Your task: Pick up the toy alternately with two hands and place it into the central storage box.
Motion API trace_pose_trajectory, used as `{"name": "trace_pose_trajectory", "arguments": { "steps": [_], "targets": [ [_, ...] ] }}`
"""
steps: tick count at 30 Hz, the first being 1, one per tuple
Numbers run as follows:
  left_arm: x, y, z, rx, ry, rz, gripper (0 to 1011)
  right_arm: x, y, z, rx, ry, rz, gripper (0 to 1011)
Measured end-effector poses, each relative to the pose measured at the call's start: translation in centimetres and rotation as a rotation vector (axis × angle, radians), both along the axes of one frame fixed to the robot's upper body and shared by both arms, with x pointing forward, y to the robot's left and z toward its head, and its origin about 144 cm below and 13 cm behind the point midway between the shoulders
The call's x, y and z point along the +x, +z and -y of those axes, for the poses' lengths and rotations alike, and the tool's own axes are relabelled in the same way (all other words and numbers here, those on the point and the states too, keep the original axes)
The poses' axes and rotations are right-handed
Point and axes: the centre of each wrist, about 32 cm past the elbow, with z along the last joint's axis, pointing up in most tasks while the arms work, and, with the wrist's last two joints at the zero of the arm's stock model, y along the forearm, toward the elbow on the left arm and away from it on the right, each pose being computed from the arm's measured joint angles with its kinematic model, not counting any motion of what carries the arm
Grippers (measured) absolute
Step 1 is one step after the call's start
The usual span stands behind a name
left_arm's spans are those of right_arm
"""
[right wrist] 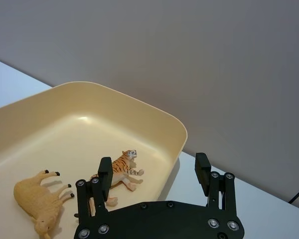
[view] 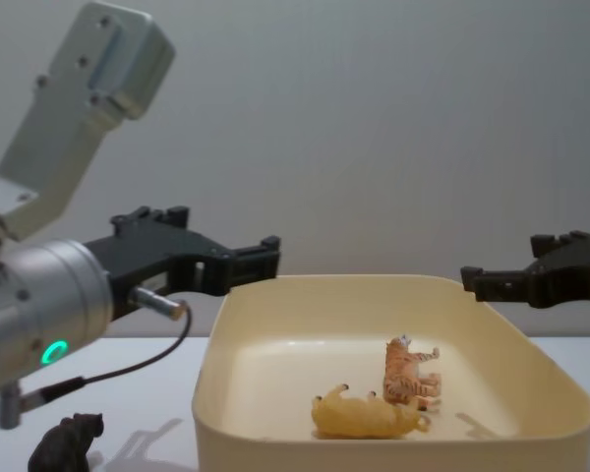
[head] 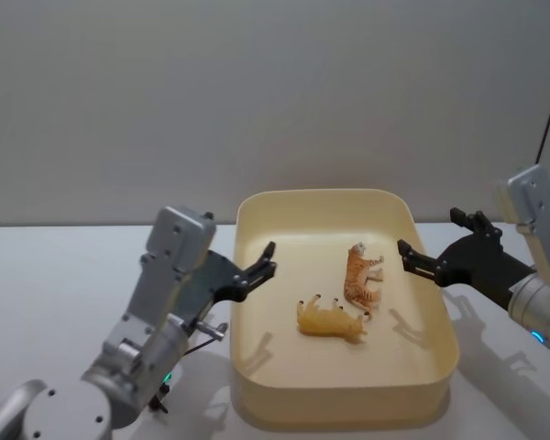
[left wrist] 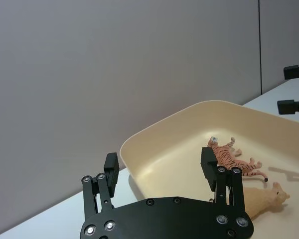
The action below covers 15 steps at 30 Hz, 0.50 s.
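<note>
Claws (head: 261,261) (head: 412,258) hover open at opposite box (head: 440,367) rims.

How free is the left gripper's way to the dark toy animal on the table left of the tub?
Probably yes. The dark toy animal stands on bare table outside the tub, below the left gripper, which is open and empty, with nothing in between. It would have to come down.
</note>
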Motion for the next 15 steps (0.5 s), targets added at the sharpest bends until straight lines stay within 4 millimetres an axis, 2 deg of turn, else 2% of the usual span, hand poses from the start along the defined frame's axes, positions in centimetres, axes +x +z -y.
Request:
{"name": "trace_pose_trajectory", "arguments": {
  "steps": [15],
  "targets": [
    [-4.9,0.6,-1.8,-0.040,0.149,-0.126,1002,-0.4,-0.1,0.6,-0.004,-0.017,-0.005,1001]
  ]
}}
